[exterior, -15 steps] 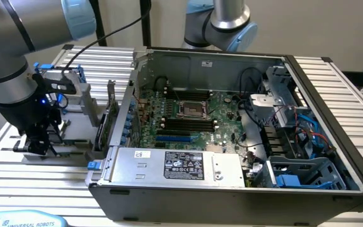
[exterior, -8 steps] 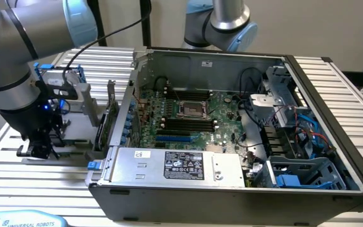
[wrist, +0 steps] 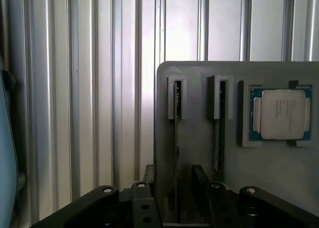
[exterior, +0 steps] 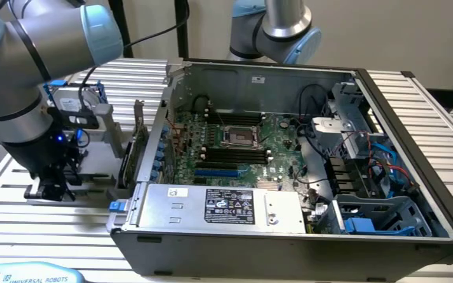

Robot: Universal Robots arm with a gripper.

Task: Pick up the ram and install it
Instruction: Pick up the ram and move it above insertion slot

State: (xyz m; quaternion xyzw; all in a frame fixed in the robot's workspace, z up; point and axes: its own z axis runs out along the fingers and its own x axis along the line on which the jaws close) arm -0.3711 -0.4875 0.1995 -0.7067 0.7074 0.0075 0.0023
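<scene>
1. Step in hand: the pick-up, at the approach stage. Nothing is held, and the ram has not yet been lifted.
2. In the exterior view the arm reaches down at the exterior view's left, with the gripper low over the bench, well apart from the open computer case.
3. In the wrist view the gripper has its fingers spread apart, empty, and hangs just above a grey holder.
4. The ram stands on edge in one narrow slot of that holder, in line with the gap between the fingers. I cannot tell whether either finger touches it.
5. A second stick sits in the neighbouring slot, and the square silver processor chip lies in its own pocket beside that.
6. My judgement of what the grasp calls for: the fingers must go down either side of the thin board and close squarely on its faces — clear of the slot walls and the second stick.
7. The black memory slots on the motherboard look empty, so the install has not begun.
</scene>
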